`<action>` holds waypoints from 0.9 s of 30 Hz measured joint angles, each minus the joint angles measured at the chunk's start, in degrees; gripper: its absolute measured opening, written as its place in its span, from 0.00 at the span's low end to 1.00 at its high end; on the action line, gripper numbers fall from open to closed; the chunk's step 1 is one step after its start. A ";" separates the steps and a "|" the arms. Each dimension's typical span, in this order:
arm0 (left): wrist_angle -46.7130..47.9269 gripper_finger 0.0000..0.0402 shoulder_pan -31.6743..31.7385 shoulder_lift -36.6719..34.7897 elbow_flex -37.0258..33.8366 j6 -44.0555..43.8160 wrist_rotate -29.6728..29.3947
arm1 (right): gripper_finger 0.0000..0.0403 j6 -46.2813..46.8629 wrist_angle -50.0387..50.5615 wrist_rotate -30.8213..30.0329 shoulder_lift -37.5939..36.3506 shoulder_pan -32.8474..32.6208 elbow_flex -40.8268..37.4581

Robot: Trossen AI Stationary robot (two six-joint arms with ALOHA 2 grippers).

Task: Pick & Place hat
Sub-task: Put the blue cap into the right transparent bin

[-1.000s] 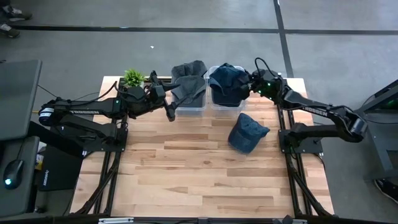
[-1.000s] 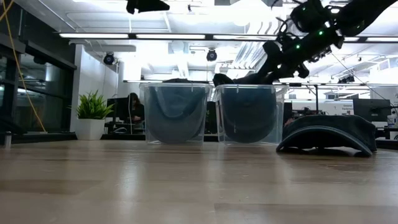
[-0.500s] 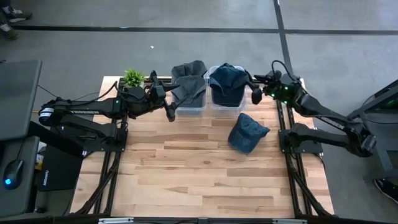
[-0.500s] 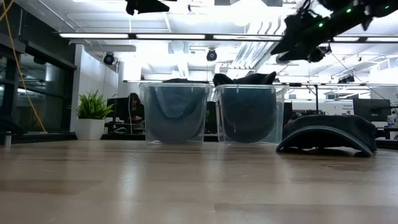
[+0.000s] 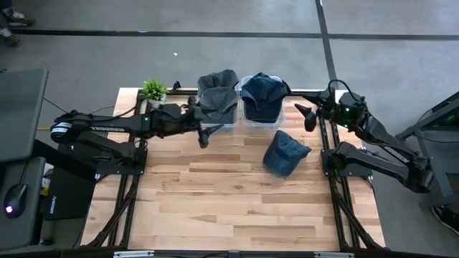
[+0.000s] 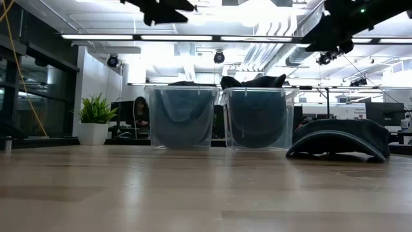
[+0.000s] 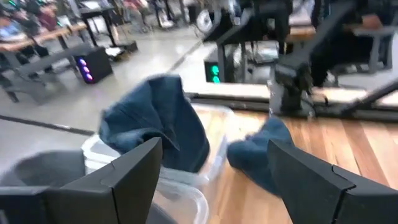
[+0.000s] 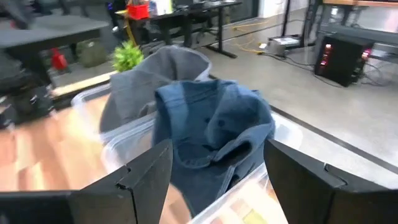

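Note:
A blue hat (image 5: 285,153) lies on its brim on the wood table (image 5: 215,208), near the right clear bin (image 5: 260,115); it also shows in the low view (image 6: 338,138). A second blue hat (image 8: 211,130) sits in that bin, hanging over its rim. A grey hat (image 5: 219,93) fills the left clear bin (image 5: 221,123). My left gripper (image 5: 203,135) hovers open at the left bin's near side. My right gripper (image 5: 305,115) hovers open off the right bin's right side, above the table. Both hold nothing.
A small potted plant (image 5: 154,89) stands at the far left corner of the table. The near half of the table is bare wood. Arm bases and frames flank both table sides. A person (image 6: 138,111) sits in the room beyond the table.
My right gripper has drawn back from the blue hat in the right bin toward the table's right edge, rising a little; the hat stays in the bin. My left gripper has edged toward the table's right, along the left bin's near side.

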State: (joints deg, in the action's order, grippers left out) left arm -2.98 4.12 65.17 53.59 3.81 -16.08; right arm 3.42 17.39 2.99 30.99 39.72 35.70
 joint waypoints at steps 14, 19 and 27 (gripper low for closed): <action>-0.87 0.72 0.00 4.17 0.00 -1.26 0.07 | 0.62 -6.75 19.86 13.98 -5.08 -3.03 0.00; -0.73 0.72 -0.02 4.17 0.00 -2.62 0.09 | 0.62 -6.46 20.39 13.89 -4.80 -9.48 0.76; -0.73 0.72 -0.01 4.17 0.00 -2.87 0.55 | 0.62 -0.19 17.82 12.81 0.95 -20.42 2.31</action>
State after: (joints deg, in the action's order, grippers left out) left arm -3.70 4.11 69.34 53.58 0.94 -15.53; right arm 3.24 35.20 15.80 31.94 19.31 38.01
